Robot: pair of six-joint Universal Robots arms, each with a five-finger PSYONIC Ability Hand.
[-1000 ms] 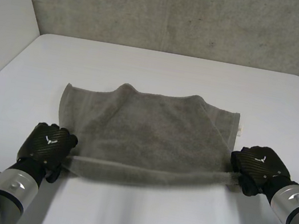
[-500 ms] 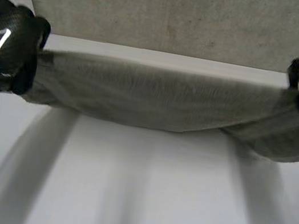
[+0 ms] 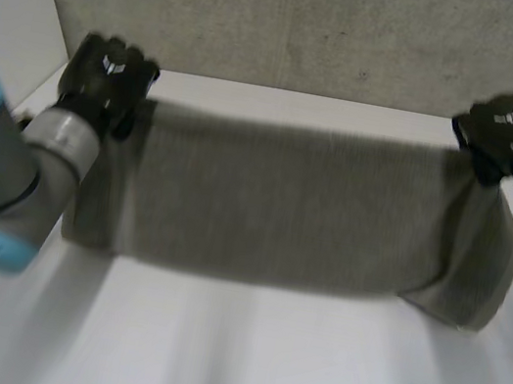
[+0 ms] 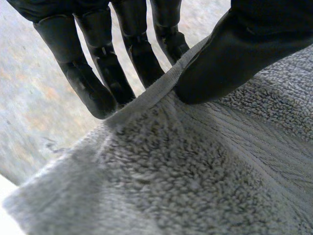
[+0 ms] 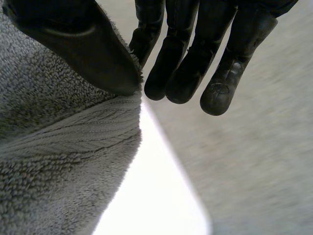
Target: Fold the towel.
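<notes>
So the grey towel point(image 3: 284, 207) is held up over the white table point(image 3: 256, 361), stretched wide and hanging like a curtain. Left hand point(image 3: 109, 67) at 10 o'clock pinches one end of the top edge between thumb and fingers — right hand point(image 3: 507, 122) at 2 o'clock pinches the other end, same grip.

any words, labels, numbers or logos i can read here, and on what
No readable words or numbers anywhere.
left hand: small white logo mark on its back, no letters.
right hand: a similar white mark, no letters.
towel: plain grey, no print.
</notes>
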